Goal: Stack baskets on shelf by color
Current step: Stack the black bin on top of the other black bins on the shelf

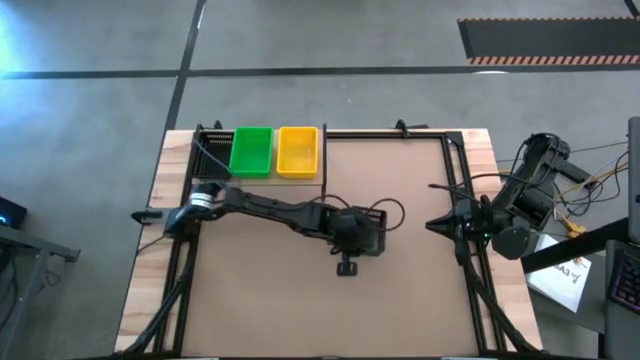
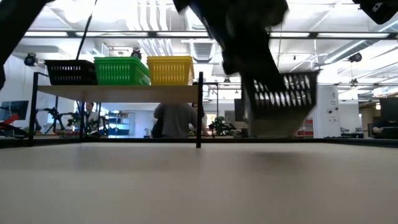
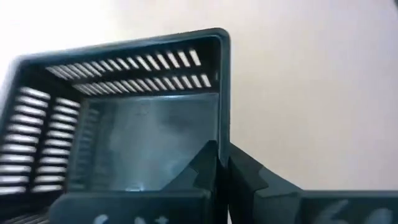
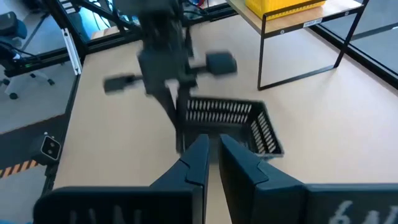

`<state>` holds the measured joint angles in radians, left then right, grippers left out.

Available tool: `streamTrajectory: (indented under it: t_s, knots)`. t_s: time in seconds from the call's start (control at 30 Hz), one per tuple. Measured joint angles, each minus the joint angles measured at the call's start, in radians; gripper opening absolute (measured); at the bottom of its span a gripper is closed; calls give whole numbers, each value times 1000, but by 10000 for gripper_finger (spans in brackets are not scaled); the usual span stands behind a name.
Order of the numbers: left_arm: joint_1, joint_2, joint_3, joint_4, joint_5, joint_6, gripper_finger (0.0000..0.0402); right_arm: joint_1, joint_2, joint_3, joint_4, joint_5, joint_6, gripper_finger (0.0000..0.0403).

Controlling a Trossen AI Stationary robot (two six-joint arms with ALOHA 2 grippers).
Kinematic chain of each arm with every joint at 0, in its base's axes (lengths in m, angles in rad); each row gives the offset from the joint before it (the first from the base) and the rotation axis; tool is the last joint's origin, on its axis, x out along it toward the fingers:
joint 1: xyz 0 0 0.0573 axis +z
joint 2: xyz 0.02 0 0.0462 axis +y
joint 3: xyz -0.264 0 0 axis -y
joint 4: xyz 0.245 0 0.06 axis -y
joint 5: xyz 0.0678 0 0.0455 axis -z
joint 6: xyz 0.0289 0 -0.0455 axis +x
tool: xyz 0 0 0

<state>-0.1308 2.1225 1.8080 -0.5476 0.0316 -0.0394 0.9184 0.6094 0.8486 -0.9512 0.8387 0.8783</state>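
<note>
Three basket stacks on shelf [image 1: 325, 160] at far left: black [image 2: 69, 72], green [image 1: 251, 151], yellow [image 1: 297, 150]. Left pincer [image 3: 222, 163] pinching rim of one more black basket [image 1: 366, 229], lifted above mid-worktop [image 1: 300, 290]. Remaining: add it to black stack. Right pincer [image 4: 213, 151] pressed together, parked right.

Shelf [image 1: 310, 180]: pale wood, black frame. On it: black basket [image 1: 212, 152], green basket [image 1: 251, 151], yellow basket [image 1: 297, 151]. Another black slotted basket [image 4: 231, 127] over the brown table [image 1: 300, 290].

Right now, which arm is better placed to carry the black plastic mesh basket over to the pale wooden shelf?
The left. Its left gripper is clamped on the black plastic mesh basket's wall, lifted at mid-table, while the right gripper waits by the table's right edge. The pale wooden shelf lies on the left arm's side.
</note>
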Motion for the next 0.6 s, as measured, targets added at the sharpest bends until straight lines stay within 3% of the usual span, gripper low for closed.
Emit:
streamTrajectory:
  t_s: [0.33,0.6]
  knots:
    - [-62,-418,0,-297,-86,-4,0,0,0,0,-1,0,-12,27]
    - [-84,-704,-12,-743,-263,-2,0,0,0,0,-2,33,-16,27]
